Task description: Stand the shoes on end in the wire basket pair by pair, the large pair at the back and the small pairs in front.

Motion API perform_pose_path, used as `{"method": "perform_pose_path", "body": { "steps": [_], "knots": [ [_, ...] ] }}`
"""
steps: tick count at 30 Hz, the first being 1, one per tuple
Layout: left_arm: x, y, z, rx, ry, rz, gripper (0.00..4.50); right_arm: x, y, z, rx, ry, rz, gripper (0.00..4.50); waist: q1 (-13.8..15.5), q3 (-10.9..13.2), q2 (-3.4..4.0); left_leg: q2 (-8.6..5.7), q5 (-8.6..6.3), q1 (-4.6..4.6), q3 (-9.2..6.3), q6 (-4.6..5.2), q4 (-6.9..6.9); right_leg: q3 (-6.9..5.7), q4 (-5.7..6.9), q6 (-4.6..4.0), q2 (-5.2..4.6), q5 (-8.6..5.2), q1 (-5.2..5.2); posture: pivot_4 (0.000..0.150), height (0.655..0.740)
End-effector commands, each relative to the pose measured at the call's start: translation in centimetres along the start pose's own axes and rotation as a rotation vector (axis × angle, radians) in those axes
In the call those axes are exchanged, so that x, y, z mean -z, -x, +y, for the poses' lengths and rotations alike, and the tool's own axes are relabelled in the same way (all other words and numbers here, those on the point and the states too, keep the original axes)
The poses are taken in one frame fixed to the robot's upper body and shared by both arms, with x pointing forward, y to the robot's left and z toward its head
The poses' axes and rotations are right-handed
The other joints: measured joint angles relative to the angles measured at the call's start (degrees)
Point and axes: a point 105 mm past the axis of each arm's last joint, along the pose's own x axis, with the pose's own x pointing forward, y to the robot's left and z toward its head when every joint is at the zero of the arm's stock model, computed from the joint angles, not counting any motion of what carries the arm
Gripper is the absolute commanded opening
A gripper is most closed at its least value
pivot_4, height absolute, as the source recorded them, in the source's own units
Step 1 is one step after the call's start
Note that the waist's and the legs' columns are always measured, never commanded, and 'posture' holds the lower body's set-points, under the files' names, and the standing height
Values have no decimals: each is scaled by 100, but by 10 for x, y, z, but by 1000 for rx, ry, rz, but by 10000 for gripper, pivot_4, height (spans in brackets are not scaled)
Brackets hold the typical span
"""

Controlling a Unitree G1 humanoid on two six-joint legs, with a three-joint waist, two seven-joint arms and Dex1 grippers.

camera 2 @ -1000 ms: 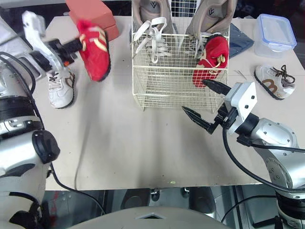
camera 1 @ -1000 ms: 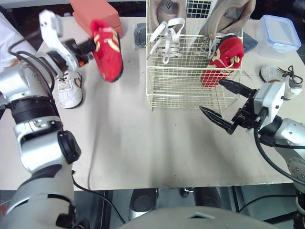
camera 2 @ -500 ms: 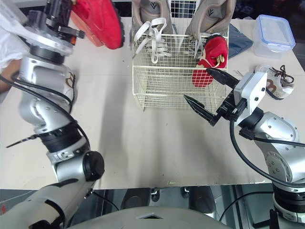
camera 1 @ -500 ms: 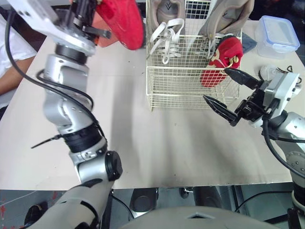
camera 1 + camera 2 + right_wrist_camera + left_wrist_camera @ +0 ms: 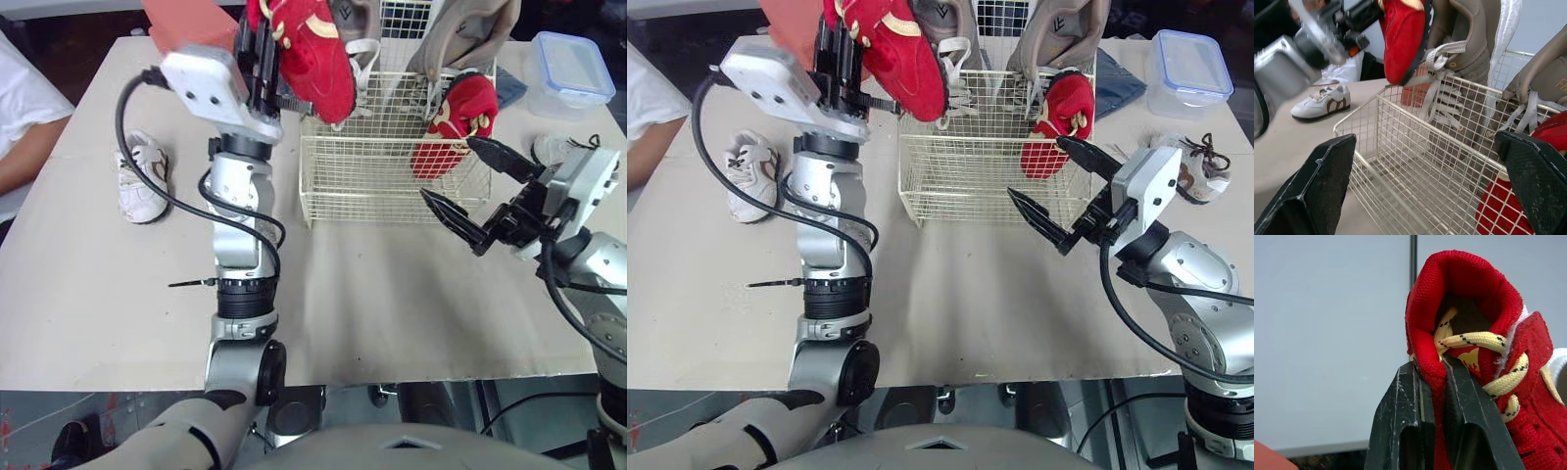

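The wire basket (image 5: 392,157) stands at the table's back middle, with two large grey shoes (image 5: 468,34) upright at its back. One red shoe (image 5: 453,122) stands on end in its front right. My left gripper (image 5: 1431,369) is shut on the collar of a second red shoe (image 5: 309,49), holding it toe-down above the basket's front left corner. My right gripper (image 5: 446,166) is open just in front of the basket's right side, holding nothing. A small white shoe (image 5: 144,176) lies on the table to the left.
Another white shoe with brown trim (image 5: 1195,162) lies at the right, behind my right wrist. A lidded plastic container (image 5: 573,69) sits at the back right, a red box (image 5: 186,24) at the back left. A person's sleeve (image 5: 20,108) shows at the left edge.
My left arm has swung the red shoe from the table's left side rightwards and up, over the basket's front left corner. The right gripper has stayed open and shifted slightly.
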Motion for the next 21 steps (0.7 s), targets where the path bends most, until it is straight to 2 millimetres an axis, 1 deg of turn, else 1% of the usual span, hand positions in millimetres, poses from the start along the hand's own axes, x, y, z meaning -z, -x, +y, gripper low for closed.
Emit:
{"method": "perform_pose_path", "body": {
  "steps": [1, 4, 9, 13, 19, 21],
  "knots": [
    [5, 6, -8, 8, -64, -17, 190, -17, 6, 2, 2, 23, -77, 45000, 1, -1, 0, 0, 0, 0, 0, 1, 0, -1, 0, 0, 0, 0, 0, 1500, 6860],
    [12, 8, -13, 14, -92, -24, 190, -20, 9, 2, 2, 5, -116, 45000, 12, -2, -1, 0, -4, -1, -3, 8, 0, -5, 1, 0, -1, 0, 0, 1500, 6860],
    [21, 10, -23, 44, -122, -27, 190, -19, 15, 1, 20, -11, -161, 45000, 24, -5, -2, 0, -10, -1, -5, 17, 0, -8, 0, 0, -1, 0, 2, 1500, 6860],
    [28, 17, -26, 64, -160, -21, 190, -18, 20, -4, 41, -2, -176, 45000, 21, -6, -2, 1, -11, 0, -4, 19, 0, -8, 0, 1, -2, 0, 1, 1500, 6860],
    [28, 23, -31, 109, -258, -66, 190, -17, 22, -3, 54, -8, -188, 45000, 28, -6, -2, 1, -11, 0, -4, 19, 0, -9, -1, 1, -1, 0, 2, 1500, 6860],
    [32, 25, -32, 108, -269, -63, 190, -17, 22, -3, 57, -8, -190, 45000, 29, -6, -2, 1, -11, 0, -4, 19, 0, -9, -1, 1, -1, 0, 2, 1500, 6860]
  ]
}}
